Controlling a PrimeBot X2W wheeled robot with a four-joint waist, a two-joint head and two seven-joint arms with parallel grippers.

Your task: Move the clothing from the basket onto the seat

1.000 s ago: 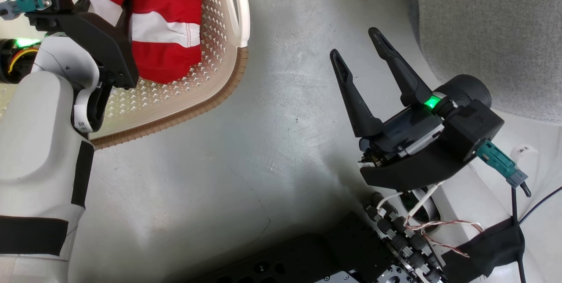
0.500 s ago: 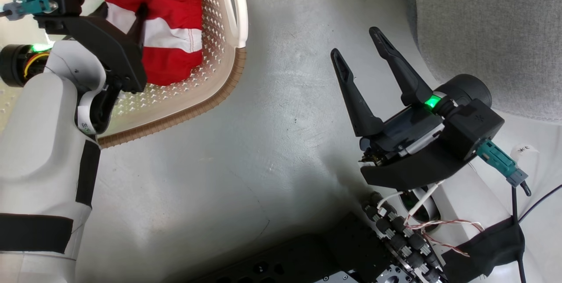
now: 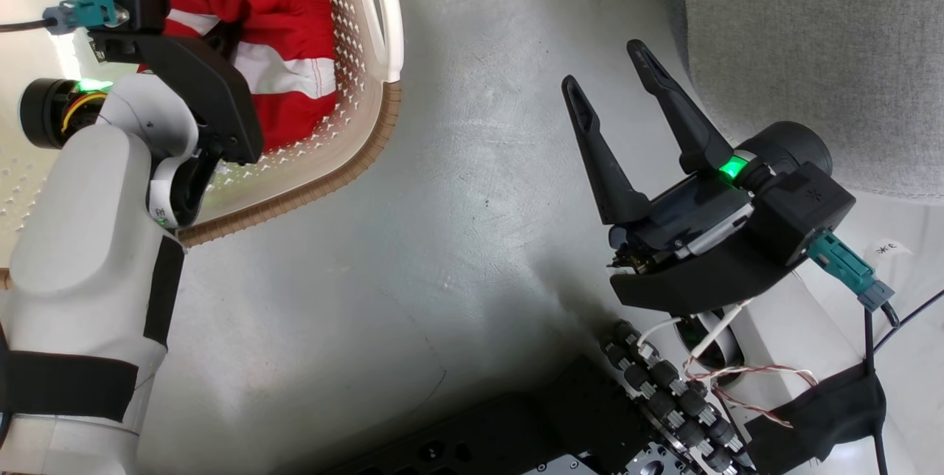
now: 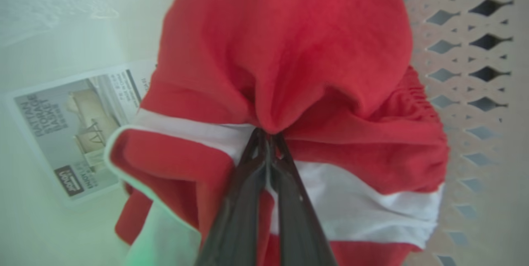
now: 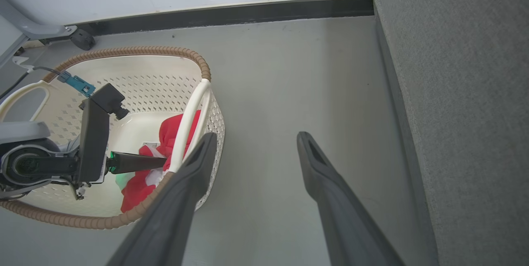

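The red clothing (image 3: 273, 10) with its white stripe lies bunched inside the cream basket (image 3: 295, 191) at the upper left of the head view. In the left wrist view my left gripper (image 4: 266, 134) is shut on a gathered fold of the clothing (image 4: 289, 51), which puckers up around the fingertips. From the right wrist view, the left gripper (image 5: 163, 161) reaches down into the basket (image 5: 136, 50). My right gripper (image 3: 601, 66) hangs open over the floor, holding nothing, between the basket and the grey seat (image 3: 811, 32). The seat (image 5: 467, 92) runs along the right.
Grey floor (image 3: 457, 165) lies between basket and seat. A paper label (image 4: 70, 129) lies on the basket bottom beside the clothing. A dark baseboard (image 5: 248, 12) and a caster (image 5: 82, 41) stand behind the basket. My base with its cables (image 3: 664, 401) sits at the lower edge.
The left arm has shifted rightward over the basket and the red fabric has bunched up around its fingers. The head view has shifted slightly. The right gripper stays open in place.
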